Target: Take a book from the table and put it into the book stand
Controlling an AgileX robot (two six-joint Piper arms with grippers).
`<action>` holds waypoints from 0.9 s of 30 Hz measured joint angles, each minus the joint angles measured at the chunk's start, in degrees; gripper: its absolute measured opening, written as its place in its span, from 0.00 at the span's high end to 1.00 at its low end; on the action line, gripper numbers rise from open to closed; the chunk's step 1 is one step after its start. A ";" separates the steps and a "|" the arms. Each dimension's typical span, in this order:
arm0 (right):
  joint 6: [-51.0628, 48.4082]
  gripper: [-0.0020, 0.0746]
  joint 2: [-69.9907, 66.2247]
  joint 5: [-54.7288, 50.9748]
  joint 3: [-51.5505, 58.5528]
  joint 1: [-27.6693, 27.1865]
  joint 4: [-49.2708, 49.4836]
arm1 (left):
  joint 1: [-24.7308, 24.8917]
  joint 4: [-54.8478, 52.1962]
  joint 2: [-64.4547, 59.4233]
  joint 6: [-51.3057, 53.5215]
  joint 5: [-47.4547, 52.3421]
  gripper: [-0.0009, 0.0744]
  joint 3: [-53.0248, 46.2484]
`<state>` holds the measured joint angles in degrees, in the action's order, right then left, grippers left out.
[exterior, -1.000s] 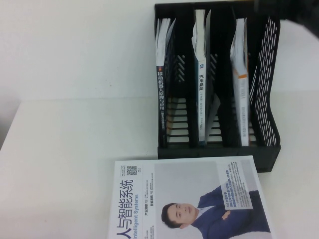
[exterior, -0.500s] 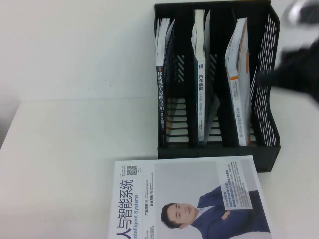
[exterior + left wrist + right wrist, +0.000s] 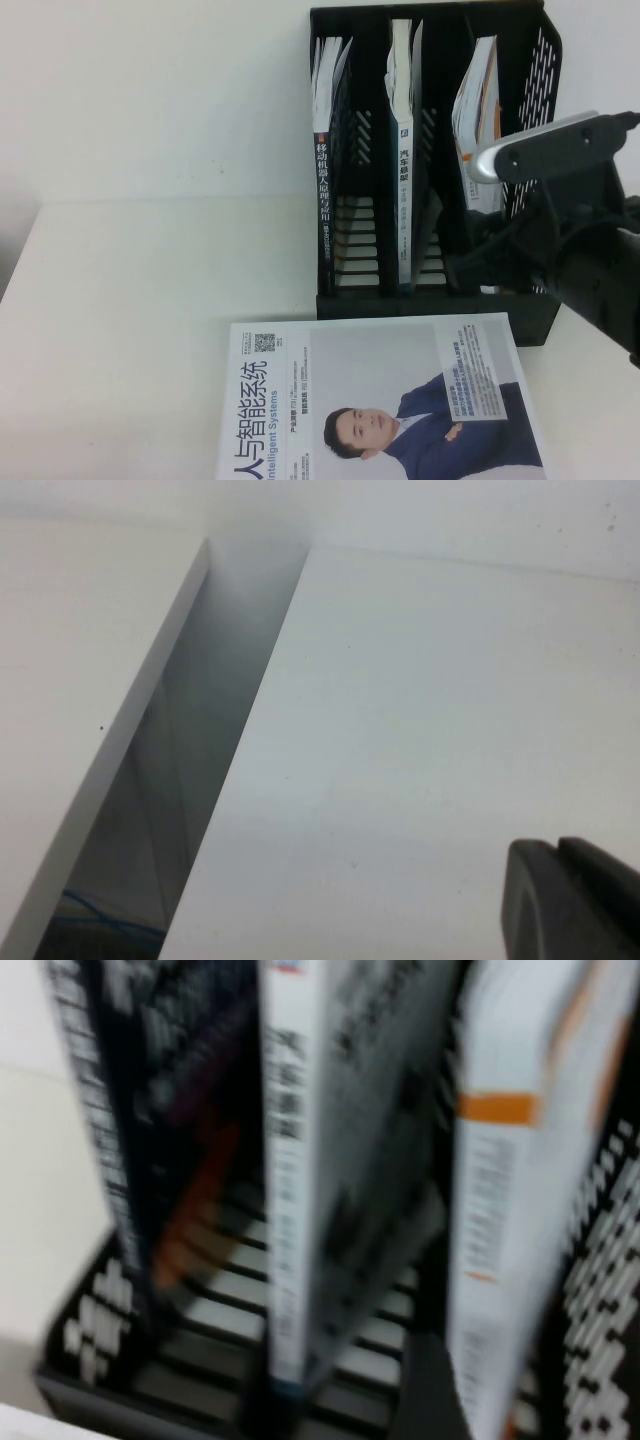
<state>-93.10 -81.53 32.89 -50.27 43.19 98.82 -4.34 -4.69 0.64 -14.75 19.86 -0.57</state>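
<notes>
A large book (image 3: pixel 380 400) with a man on its cover lies flat on the white table, in front of the black book stand (image 3: pixel 545 300). The stand holds three upright books: a dark one (image 3: pixel 323 190) on the left, a white one (image 3: pixel 403 180) in the middle and an orange-striped one (image 3: pixel 478 90) on the right. My right gripper (image 3: pixel 465 262) hangs in front of the stand's right compartment, above the table. Its wrist view shows the stand (image 3: pixel 90 1320) and the orange-striped book (image 3: pixel 500 1210) close up and blurred. My left gripper (image 3: pixel 556 848) is shut and empty over bare table, outside the high view.
The table's left edge (image 3: pixel 170 770) with a gap beside it shows in the left wrist view. The right arm's silver camera housing (image 3: pixel 540 145) covers part of the stand's right wall. A white wall rises behind the stand.
My right arm has come in from the upper right and dropped in front of the stand's right compartment. The orange-striped book has tilted a little. The flat book has not moved.
</notes>
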 joint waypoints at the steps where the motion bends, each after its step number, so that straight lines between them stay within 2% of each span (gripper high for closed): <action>1: 1.63 0.40 0.00 -0.73 0.00 0.00 -1.35 | 0.00 0.00 0.00 0.10 0.00 0.99 0.00; 7: 13.95 0.39 -2.07 3.57 -0.87 0.00 -12.08 | 0.00 0.00 0.00 0.21 0.00 0.99 0.00; 15: 16.55 0.39 -6.92 1.35 -4.95 -0.73 -13.30 | 0.00 0.00 0.00 0.33 0.00 0.99 0.00; 20: 16.63 0.40 -9.31 5.84 -6.72 -0.83 -13.54 | 0.00 0.00 0.00 0.33 0.00 0.99 0.00; 23: 16.63 0.52 -10.01 7.04 -6.93 -1.02 -13.79 | 0.00 0.00 0.00 0.33 0.00 0.99 0.00; 26: 16.81 0.77 -10.71 9.30 -6.93 -1.02 -14.39 | 0.00 0.00 0.00 0.33 0.00 0.99 0.00; 27: 16.94 0.82 -10.98 10.40 -7.01 -1.02 -14.86 | 0.00 0.00 0.00 0.33 0.00 0.99 0.00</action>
<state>-76.16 -92.51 43.29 -57.28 42.16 83.96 -4.34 -4.69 0.64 -14.42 19.86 -0.57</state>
